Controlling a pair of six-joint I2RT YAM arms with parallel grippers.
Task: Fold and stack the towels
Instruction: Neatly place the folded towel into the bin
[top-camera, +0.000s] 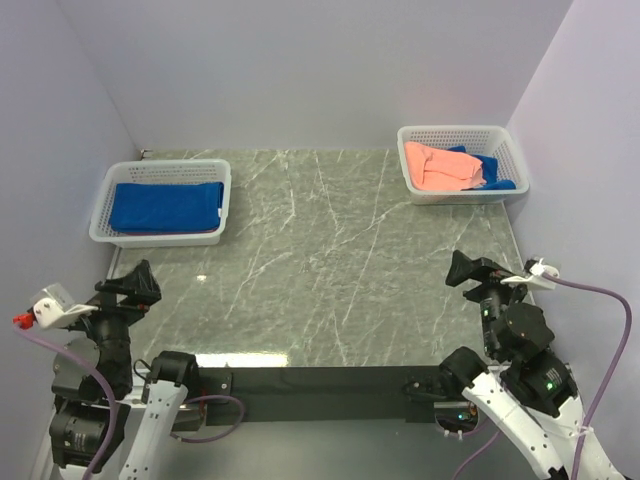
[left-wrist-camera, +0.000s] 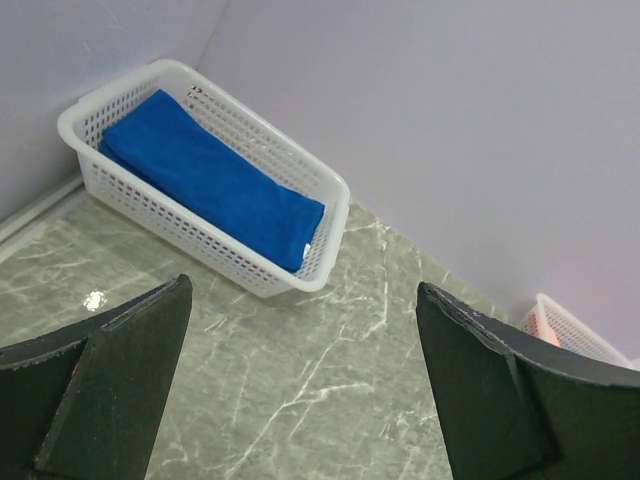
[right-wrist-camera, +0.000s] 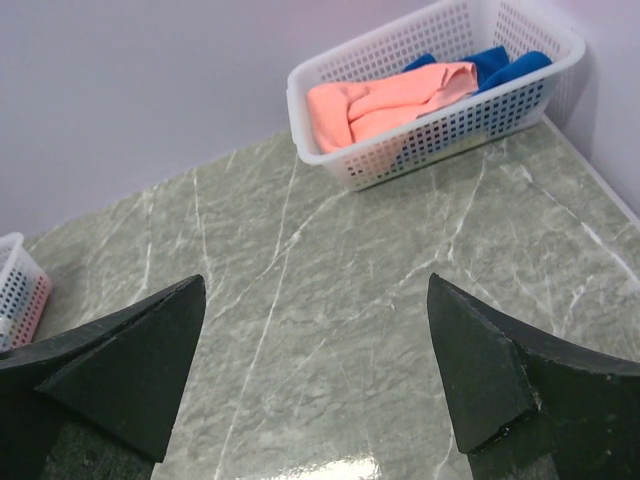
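Folded blue towel (top-camera: 166, 207) left; rumpled salmon towel (top-camera: 440, 167) right.

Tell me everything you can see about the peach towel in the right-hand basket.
The peach towel is a soft, salmon-coloured cloth, crumpled in loose folds rather than neatly folded. It lies in the white mesh basket at the far right corner of the table, filling the basket's left part and rising about to its rim. A deep blue towel lies against it on the right, seemingly partly underneath.

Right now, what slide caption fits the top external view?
Left pincer and right pincer open, empty; folded blue towel in left basket, salmon towel and crumpled blue towel in right basket.
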